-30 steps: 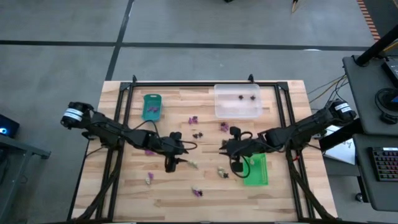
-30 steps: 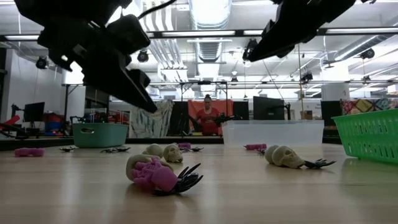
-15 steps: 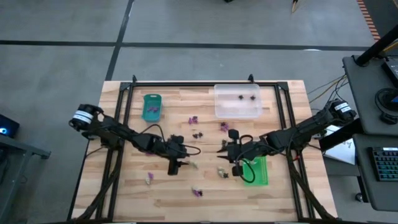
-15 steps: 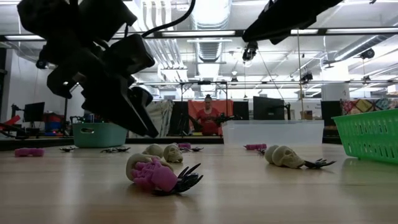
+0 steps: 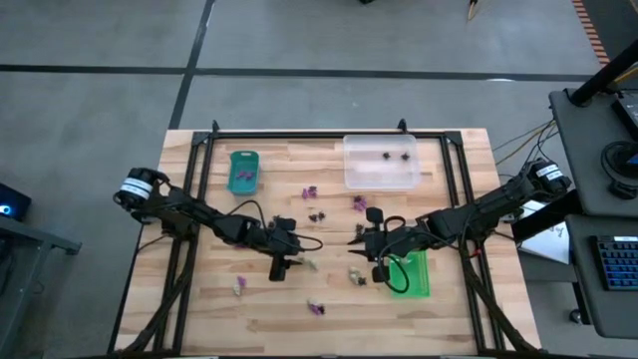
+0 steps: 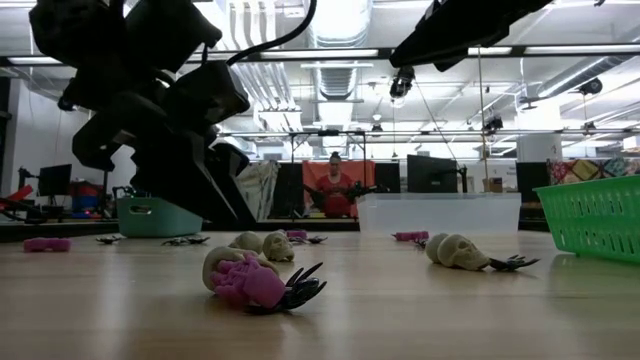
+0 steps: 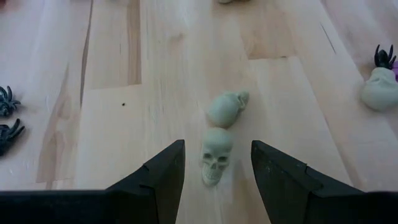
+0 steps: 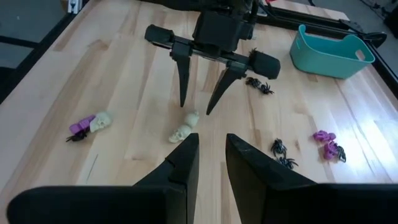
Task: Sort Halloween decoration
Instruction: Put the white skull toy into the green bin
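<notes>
Pale cream-green skulls [image 7: 216, 154] lie as a pair on the wooden table [image 5: 199, 309], one just behind the other, right between the spread fingers of the left gripper [image 7: 215, 163], which hangs over them partly open and holds nothing. From the right wrist view the same left gripper [image 8: 194, 104] points down at the two skulls [image 8: 184, 129]. The right gripper [image 8: 208, 155] waits near the bright green tray [image 5: 411, 275], its fingers only a narrow gap apart and empty. Other trinkets are scattered over the table: a purple piece with a skull [image 8: 87, 126], black spiders [image 8: 281, 153], another purple piece [image 8: 328, 144]. Two black pieces sit in the clear tray [image 5: 380, 162]. The teal tray [image 5: 243, 171] stands at the far left side.
</notes>
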`<action>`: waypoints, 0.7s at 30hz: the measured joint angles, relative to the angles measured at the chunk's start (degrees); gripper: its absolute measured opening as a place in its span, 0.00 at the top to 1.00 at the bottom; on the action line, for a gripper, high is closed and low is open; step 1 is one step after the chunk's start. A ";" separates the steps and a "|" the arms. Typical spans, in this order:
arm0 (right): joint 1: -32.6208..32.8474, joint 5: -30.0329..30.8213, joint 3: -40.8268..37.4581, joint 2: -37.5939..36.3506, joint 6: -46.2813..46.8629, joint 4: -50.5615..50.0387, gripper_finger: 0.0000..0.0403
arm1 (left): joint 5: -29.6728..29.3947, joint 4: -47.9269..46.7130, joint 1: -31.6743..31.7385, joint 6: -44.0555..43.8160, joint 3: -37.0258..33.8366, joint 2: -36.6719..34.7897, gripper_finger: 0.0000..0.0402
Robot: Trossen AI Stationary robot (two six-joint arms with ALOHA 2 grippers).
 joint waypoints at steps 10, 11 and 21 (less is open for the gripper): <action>0.00 0.00 0.00 0.00 -0.02 -0.02 0.82 | -0.04 0.03 0.00 -0.24 -0.08 0.00 0.58; 0.00 0.00 0.00 0.00 -0.02 -0.01 0.82 | -0.04 0.04 0.00 -0.36 -0.17 0.00 0.58; 0.00 0.00 0.00 0.00 -0.02 -0.02 0.82 | -0.09 0.42 0.00 -1.63 -1.17 0.00 0.58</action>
